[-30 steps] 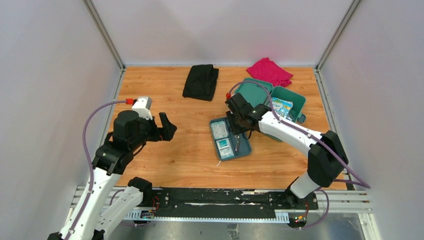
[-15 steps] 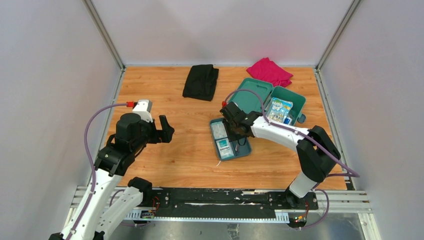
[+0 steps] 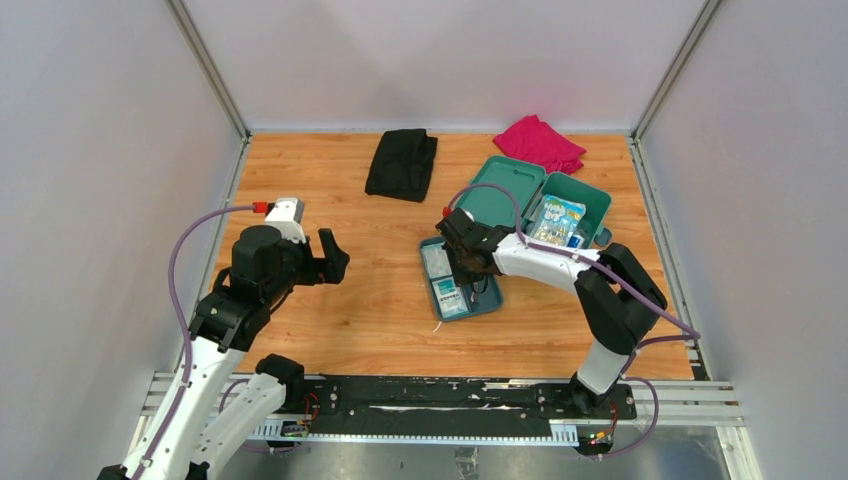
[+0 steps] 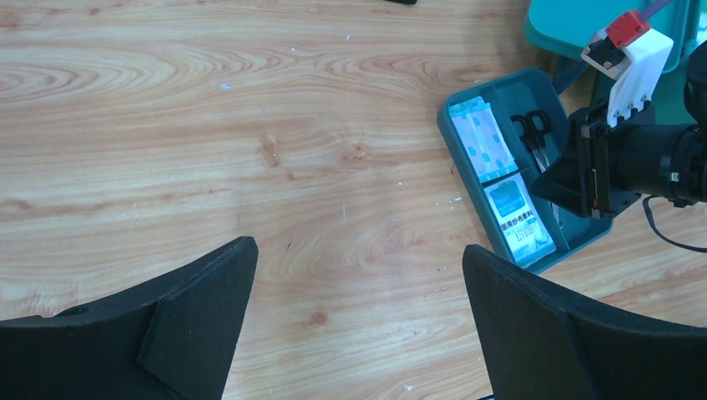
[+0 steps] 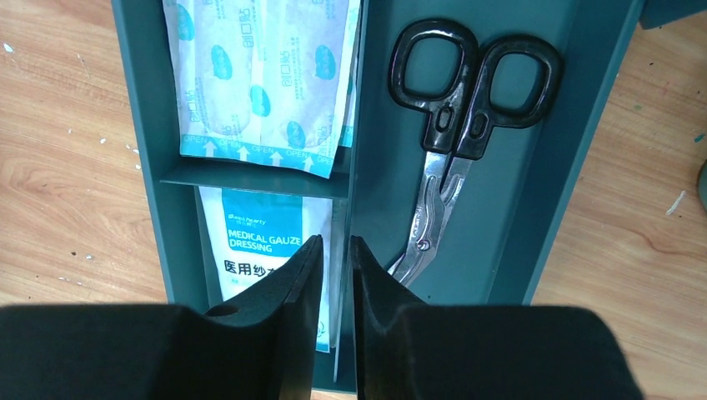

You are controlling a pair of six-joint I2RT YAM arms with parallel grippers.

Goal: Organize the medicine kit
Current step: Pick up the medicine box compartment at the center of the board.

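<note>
The medicine kit [image 3: 598, 200] is found at the far right of the table [image 3: 350, 320], with its lid [image 3: 508, 180] laid open and a colourful packet [image 3: 562, 218] inside. Its tray [image 5: 142, 100] is set on the wood to the near left of the box. In the tray, plaster packets [image 5: 258, 75] are seen above a gauze packet [image 5: 263, 242], and scissors [image 5: 458, 125] lie in the long compartment beside them. The right gripper [image 5: 333, 246] is lowered astride the tray's dividing wall, its jaws drawn to a slim gap. Whether the wall is actually pinched cannot be told. The left gripper [image 4: 358, 254] is held wide open above bare wood, well apart from the tray. A black cloth [image 3: 402, 163] and a pink cloth [image 3: 540, 143] lie along the far edge.
</note>
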